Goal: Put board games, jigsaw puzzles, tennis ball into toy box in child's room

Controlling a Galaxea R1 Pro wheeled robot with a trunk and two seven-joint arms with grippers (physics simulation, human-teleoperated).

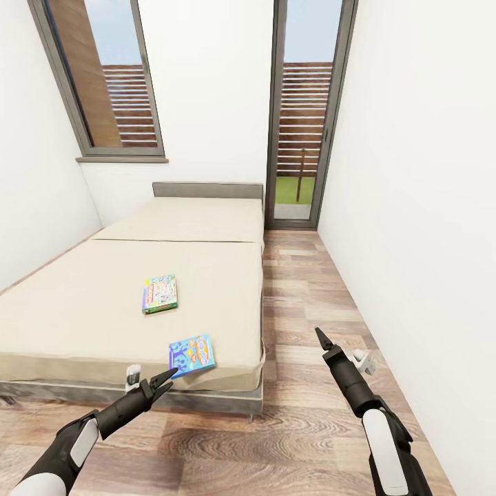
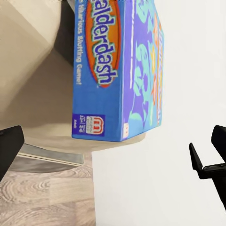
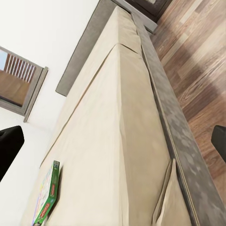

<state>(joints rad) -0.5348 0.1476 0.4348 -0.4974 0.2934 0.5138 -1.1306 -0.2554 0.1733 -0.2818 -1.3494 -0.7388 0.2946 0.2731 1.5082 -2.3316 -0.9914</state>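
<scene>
Two board games lie on the cream bed. The blue one sits near the bed's front edge, and a green-edged one lies farther in. My left gripper is open just short of the blue box, above the mattress edge. In the left wrist view the blue box, lettered "Balderdash", shows close ahead between the spread fingers of the left gripper. My right gripper hangs open over the floor, right of the bed. Between its spread fingers, the right gripper looks along the mattress to the green-edged box.
A strip of wood-plank floor runs between the bed and the white right wall. A tall glass door stands at the far end, and a window sits above the bed's head. The bed's dark grey frame is below gripper height.
</scene>
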